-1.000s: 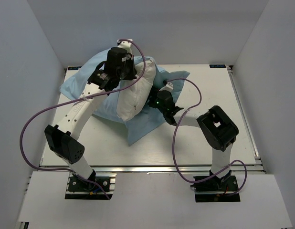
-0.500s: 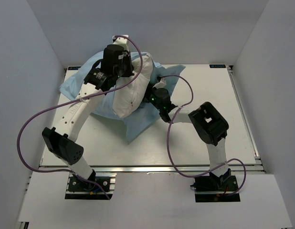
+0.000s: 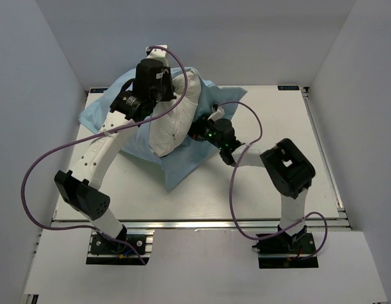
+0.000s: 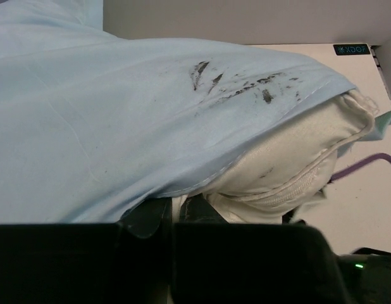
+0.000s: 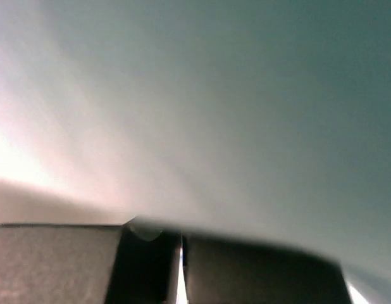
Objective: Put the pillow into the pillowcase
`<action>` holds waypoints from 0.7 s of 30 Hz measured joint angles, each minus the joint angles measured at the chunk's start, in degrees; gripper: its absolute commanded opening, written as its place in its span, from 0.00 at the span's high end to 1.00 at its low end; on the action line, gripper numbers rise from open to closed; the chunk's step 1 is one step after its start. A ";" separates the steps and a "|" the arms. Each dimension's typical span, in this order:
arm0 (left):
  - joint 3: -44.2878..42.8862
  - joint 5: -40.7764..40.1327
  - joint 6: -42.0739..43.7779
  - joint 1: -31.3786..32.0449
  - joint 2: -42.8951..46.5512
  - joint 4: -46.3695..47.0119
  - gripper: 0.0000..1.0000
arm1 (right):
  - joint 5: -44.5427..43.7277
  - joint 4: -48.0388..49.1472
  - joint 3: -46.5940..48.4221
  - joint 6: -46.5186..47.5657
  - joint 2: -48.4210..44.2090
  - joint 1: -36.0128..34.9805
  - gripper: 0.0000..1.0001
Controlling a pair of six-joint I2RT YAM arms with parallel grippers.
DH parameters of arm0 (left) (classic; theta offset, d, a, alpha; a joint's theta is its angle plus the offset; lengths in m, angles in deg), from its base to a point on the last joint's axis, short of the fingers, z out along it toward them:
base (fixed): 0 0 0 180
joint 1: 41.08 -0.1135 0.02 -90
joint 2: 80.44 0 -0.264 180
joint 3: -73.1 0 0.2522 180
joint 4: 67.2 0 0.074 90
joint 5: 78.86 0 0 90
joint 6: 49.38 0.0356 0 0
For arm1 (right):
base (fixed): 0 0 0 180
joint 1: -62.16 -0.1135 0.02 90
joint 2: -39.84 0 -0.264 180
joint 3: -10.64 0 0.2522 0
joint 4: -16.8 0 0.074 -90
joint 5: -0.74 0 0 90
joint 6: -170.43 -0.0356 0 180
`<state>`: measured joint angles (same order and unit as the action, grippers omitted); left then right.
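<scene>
right gripper (image 3: 197,132), centre frame, has just snapped from wide to fully closed at the pillowcase (image 3: 183,166) edge beside the propped-up pillow (image 3: 173,123). cannot tell if it caught cloth. left gripper (image 4: 172,218), upper left, closed, pinching the pillow's raised end. probably readying to spread the mouth.

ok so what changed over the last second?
The right hand crept left toward the pillow and snapped shut at the pillowcase. Whether it pinched cloth can't be seen. The left hand carried the pillow's raised end slightly back and left. Unchanged: the left hand's grip on the pillow, and the pillowcase spread beneath it on the table.
</scene>
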<state>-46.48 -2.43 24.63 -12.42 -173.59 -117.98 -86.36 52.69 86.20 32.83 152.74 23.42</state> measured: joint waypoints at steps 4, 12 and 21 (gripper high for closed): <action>1.81 -2.54 -0.15 0.02 -0.11 2.91 1.00 | 7.34 -6.45 -8.02 1.57 -10.58 3.39 1.00; 8.09 -4.68 -1.99 1.20 -3.89 12.87 1.00 | 11.10 -27.98 -17.62 11.21 -31.39 7.41 1.00; 11.67 -4.68 -4.09 1.77 -8.33 16.52 1.00 | 8.96 -45.13 -18.08 18.99 -43.32 7.96 0.88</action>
<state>-34.81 -7.10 20.55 -10.64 -181.91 -101.46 -77.40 7.56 68.13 51.83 109.42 31.38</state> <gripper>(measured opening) 0.111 0.113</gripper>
